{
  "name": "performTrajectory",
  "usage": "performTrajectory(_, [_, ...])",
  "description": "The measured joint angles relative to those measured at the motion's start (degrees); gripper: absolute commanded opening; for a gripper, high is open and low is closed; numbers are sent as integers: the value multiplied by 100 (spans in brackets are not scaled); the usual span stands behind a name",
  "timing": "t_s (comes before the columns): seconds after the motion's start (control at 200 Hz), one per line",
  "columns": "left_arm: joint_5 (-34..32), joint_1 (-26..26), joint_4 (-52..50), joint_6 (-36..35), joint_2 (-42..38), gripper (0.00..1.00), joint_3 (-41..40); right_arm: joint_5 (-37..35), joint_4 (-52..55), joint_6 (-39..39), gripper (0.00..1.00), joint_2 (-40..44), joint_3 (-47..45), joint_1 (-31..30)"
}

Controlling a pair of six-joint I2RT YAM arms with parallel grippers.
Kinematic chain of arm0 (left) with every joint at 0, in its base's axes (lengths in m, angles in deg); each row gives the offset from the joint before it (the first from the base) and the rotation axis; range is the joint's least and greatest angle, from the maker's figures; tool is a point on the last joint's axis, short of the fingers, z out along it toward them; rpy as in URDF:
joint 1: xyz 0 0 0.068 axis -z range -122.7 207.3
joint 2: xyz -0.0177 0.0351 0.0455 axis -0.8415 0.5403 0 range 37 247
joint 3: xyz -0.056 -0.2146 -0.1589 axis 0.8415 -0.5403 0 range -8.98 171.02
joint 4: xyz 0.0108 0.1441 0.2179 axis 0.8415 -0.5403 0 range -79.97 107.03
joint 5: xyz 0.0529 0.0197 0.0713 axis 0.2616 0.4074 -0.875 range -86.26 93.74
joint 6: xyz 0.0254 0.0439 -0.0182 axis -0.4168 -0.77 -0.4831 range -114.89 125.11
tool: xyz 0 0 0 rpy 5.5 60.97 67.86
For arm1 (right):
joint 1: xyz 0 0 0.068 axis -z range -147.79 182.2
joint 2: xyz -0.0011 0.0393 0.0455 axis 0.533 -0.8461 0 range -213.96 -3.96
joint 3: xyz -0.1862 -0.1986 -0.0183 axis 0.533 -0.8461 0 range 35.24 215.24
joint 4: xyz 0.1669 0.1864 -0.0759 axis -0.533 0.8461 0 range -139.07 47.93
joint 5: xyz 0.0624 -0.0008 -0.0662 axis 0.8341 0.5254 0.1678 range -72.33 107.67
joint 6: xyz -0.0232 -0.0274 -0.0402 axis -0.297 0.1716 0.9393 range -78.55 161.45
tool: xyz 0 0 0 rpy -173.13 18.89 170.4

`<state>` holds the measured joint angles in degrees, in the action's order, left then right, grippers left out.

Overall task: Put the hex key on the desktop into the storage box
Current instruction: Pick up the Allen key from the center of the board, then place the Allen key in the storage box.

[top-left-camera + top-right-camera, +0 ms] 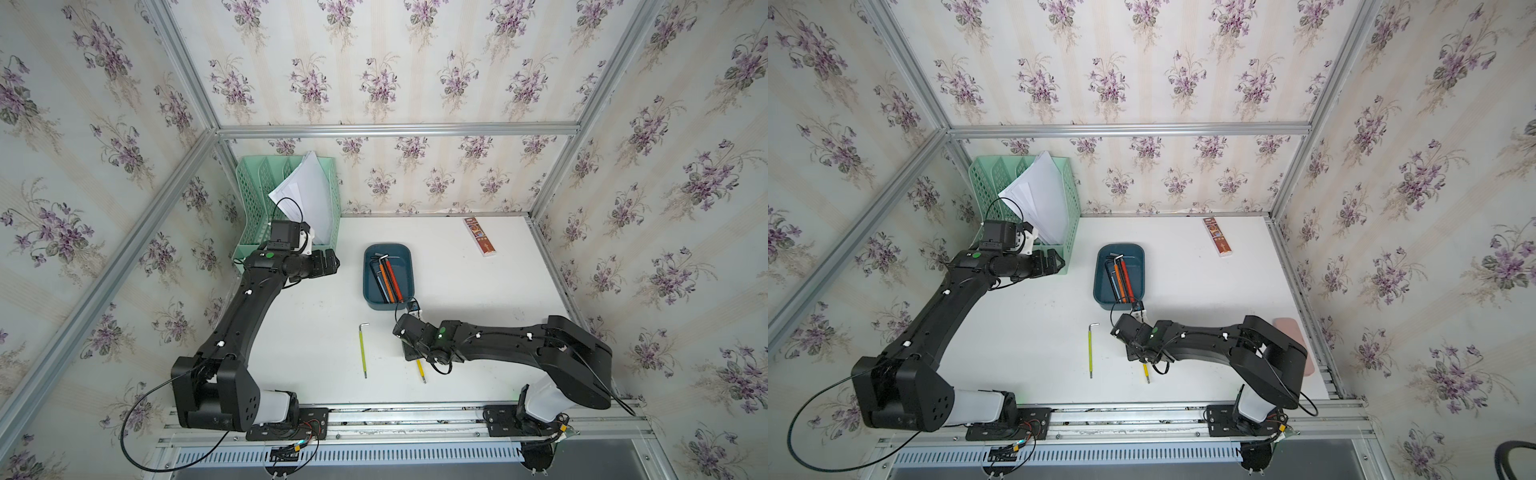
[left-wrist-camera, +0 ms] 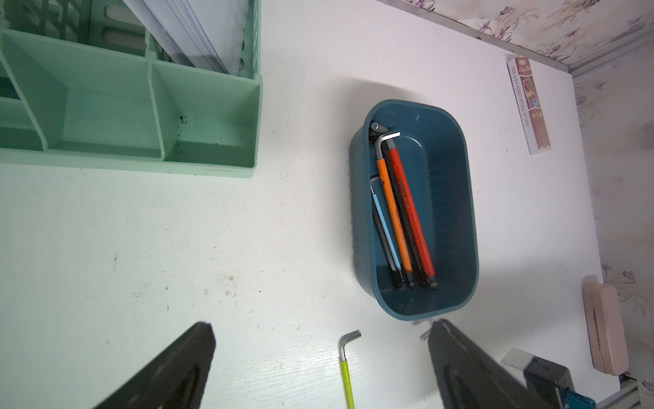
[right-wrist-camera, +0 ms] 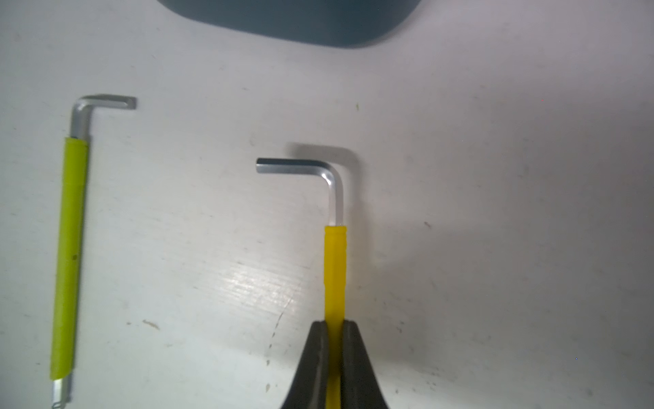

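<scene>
Here, the left gripper [image 2: 322,324] hangs open, empty, left of the dark teal-blue plastic storage box [image 1: 406,266]; in front of it, a lime-green-sleeved steel hex key [image 1: 363,351] lies loose and the right gripper [image 3: 332,324] pinches a yellow-sleeved hex key [image 3: 334,269]. The slim shaft could swivel or slip from the narrow jaws.
</scene>
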<state>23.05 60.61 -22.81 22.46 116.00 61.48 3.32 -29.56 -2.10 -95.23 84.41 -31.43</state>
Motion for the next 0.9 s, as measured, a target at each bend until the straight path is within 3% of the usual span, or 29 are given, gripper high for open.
performTrajectory(0.2, [-13, 0, 157, -4, -48, 99, -81, -157, 138, -35, 0, 743, -74, 39])
performTrajectory(0.41, [22, 0, 280, 114, 422, 99, 750, -173, 293, 219, 0, 1388, -90, 313])
performTrajectory(0.619, [367, 11, 463, 260, 551, 99, 678, -140, 463, 535, 0, 1427, 304, 608])
performTrajectory(0.899, [337, 15, 544, 149, 494, 99, 450, 278, 487, 953, 0, 1088, 1180, 1110])
